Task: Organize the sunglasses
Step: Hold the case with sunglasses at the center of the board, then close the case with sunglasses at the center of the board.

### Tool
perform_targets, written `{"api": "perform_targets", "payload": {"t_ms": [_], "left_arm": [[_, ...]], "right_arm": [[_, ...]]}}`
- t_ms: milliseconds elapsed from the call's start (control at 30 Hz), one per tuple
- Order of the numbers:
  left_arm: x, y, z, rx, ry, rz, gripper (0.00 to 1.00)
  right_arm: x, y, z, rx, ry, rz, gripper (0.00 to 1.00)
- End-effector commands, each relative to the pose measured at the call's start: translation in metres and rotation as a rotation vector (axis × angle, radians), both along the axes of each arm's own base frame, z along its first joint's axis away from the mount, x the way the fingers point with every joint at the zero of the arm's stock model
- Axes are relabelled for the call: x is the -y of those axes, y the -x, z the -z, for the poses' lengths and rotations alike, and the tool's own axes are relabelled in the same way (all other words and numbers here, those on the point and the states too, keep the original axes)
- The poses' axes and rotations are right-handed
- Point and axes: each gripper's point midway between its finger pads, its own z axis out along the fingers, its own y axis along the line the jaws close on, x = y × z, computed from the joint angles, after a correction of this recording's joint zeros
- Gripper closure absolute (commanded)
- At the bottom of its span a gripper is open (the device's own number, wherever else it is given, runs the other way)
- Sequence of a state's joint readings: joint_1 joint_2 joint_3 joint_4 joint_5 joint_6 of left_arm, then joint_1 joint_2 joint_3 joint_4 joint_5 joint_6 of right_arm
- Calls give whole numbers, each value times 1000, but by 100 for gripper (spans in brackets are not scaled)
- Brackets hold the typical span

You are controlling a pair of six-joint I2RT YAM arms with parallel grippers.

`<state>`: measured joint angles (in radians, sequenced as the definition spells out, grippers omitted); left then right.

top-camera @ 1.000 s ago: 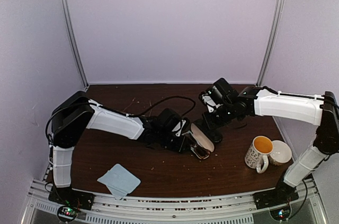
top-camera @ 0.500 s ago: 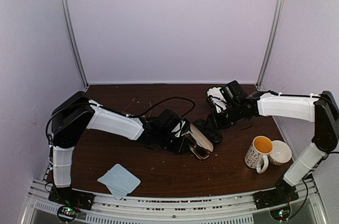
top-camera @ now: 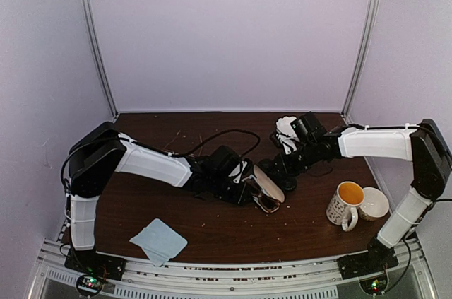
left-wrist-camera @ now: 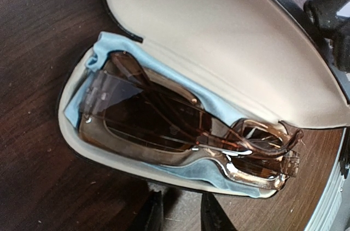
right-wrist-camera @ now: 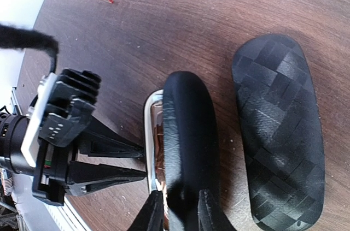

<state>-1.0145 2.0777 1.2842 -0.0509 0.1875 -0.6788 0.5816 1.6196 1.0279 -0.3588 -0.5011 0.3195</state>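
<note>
Sunglasses (left-wrist-camera: 186, 127) inside case (left-wrist-camera: 229, 40); left jaws tight on its rim, right jaws astride lid (right-wrist-camera: 186, 138), grip unclear.

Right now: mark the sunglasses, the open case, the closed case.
sunglasses (left-wrist-camera: 139, 122), left wrist view, on the brown lens.
open case (left-wrist-camera: 229, 40), left wrist view, cream lid lining.
closed case (right-wrist-camera: 279, 132), right wrist view, lid centre.

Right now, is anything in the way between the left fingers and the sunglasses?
Nothing covers them: the sunglasses lie exposed on a blue cloth in the case, lid open. Only the case's near rim sits between them and the left fingers.
</note>
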Motion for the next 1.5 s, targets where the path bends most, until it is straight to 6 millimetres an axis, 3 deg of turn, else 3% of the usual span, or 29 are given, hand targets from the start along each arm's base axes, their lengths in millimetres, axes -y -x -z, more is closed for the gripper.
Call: {"api": "perform_targets", "payload": {"t_ms": [0, 233, 533, 833, 1467], "left_arm": [[6, -2, -8, 33, 25, 11, 74], [6, -2, -7, 32, 26, 11, 74], [6, -2, -6, 29, 24, 11, 74], [7, -2, -3, 23, 23, 15, 74], [9, -2, -2, 20, 25, 18, 74]], "right_arm": [[6, -3, 5, -1, -8, 13, 78], [15, -7, 4, -3, -29, 42, 80], [1, 8, 15, -76, -128, -12, 85], [1, 18, 26, -110, -147, -16, 90], [-5, 41, 51, -152, -96, -39, 93]]}}
